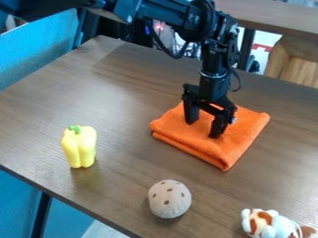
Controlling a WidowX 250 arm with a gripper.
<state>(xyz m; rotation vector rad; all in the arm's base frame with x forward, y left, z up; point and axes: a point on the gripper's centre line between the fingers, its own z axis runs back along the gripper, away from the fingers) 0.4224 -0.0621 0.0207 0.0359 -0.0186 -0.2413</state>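
An orange cloth (239,132), folded into a flat, layered pad, is being supported by the brown wood-grain counter (118,102), right of the middle of the view. Over it the black hand (203,129) is being held pointing downward, its two fingers being spread apart with orange fabric showing between them. Whether the cloth is being touched by the fingertips cannot be told. The black arm (164,14) is being seen entering from the upper left. Well apart from the cloth, on the left, a yellow bell pepper (79,148) with a green stem is being displayed upright. Nearer the front edge, a pale, dark-spotted ball (169,199) is being supported, and a white-and-brown plush toy (267,224) is being seen at the lower right.
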